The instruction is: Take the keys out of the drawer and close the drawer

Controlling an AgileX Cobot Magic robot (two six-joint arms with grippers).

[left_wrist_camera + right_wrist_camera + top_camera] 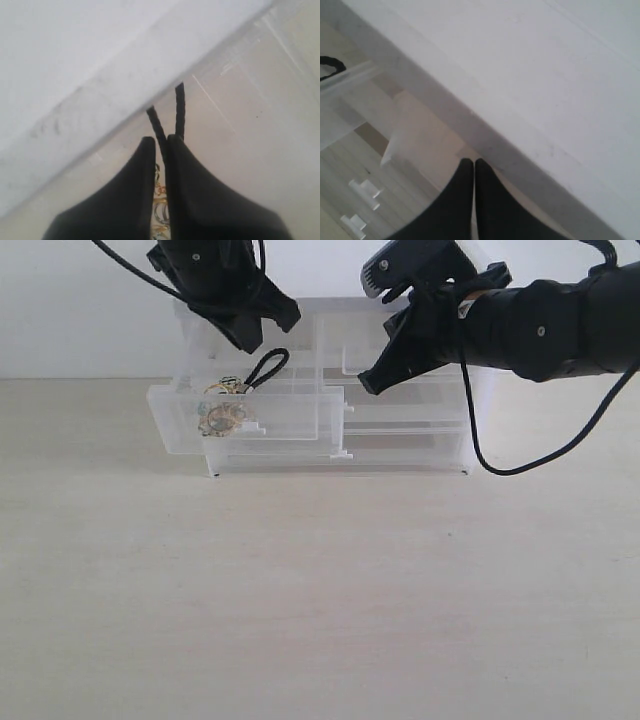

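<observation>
while the drawer (290, 415) stands pulled out at the left of the cabinet (420, 455), keys (224, 412) lie inside it, gold rings near the front wall, black cord (268, 368) rising above the rim. left gripper (161, 145) hangs just above that cord, its fingers nearly touching. right gripper (473, 162) is pressed closed on nothing, tips at the cabinet front, right of the open drawer. cabinet sits on a pale table (320, 590).
</observation>
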